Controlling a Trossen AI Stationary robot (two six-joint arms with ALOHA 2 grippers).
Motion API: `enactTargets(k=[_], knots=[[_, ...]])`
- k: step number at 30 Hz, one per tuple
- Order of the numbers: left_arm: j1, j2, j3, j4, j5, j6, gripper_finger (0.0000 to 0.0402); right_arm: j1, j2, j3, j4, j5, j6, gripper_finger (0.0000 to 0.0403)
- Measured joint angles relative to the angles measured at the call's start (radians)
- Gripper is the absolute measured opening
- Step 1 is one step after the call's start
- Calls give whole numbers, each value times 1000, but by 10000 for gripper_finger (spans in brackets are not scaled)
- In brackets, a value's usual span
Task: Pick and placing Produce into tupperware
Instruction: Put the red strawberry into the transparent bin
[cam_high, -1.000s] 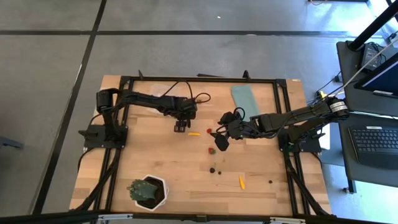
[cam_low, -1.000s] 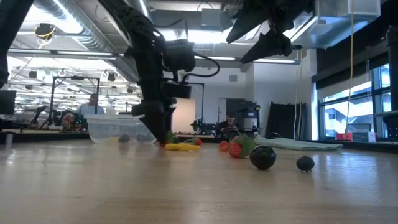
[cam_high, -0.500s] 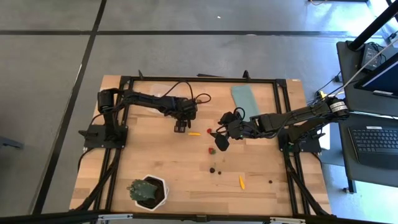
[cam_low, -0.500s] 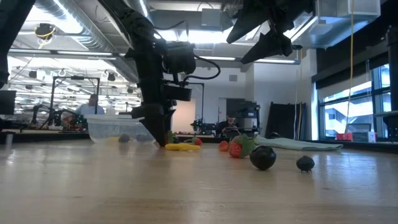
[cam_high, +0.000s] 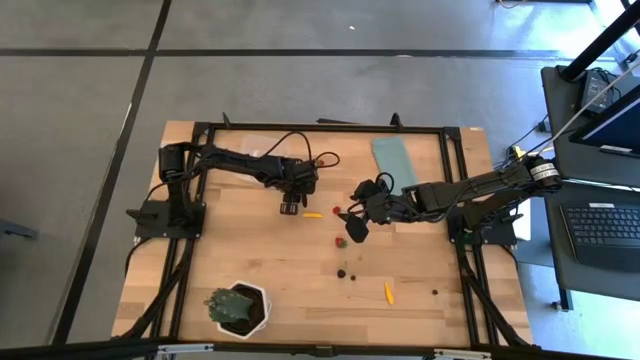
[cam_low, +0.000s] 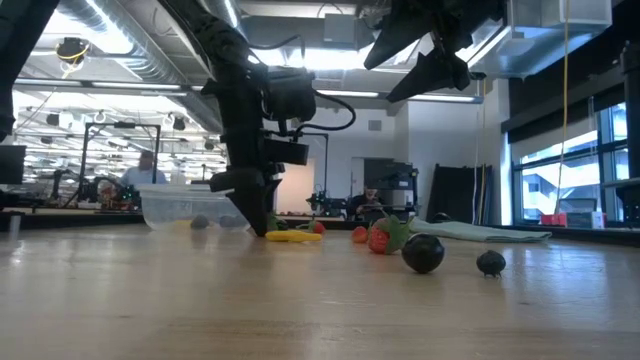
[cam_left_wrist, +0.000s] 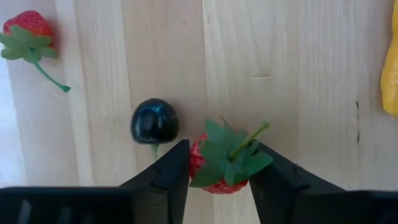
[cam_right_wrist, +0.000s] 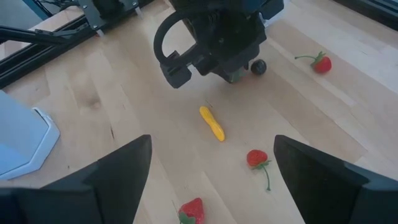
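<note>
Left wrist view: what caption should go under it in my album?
The left hand closes around a red strawberry, with a dark round fruit beside it on the wooden table.

Pale wood, dark plastic, glossy toys

The surface (cam_left_wrist: 298, 74) is matt, light planked wood with fine grain; the black berry (cam_left_wrist: 154, 121) shines glossy (a small highlight on it), the strawberry (cam_left_wrist: 214, 163) has matt green leaves, and the left end effector (cam_left_wrist: 214, 177) fingers look smooth, dark plastic.

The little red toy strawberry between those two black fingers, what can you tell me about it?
The red toy strawberry is small, plastic-looking, with a green leafy cap and thin green stem pointing up and away. It lies on the pale wooden table, between the dark fingers of the left gripper, which flank it closely. A dark round toy fruit sits just beside it.
</note>
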Motion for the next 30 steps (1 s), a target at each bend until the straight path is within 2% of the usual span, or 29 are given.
enactTargets(k=[19, 26, 30], knots=[[-23, -11, -2, -14, -33, 0, 124, 0, 0, 0, -1, 0, 0, 339], [-21, -107, -3, -82, -77, -1, 124, 0, 0, 0, -1, 0, 0, 339], [-10, -188, -3, -91, -61, -29, 125, 0, 0, 0, -1, 0, -1, 339]])
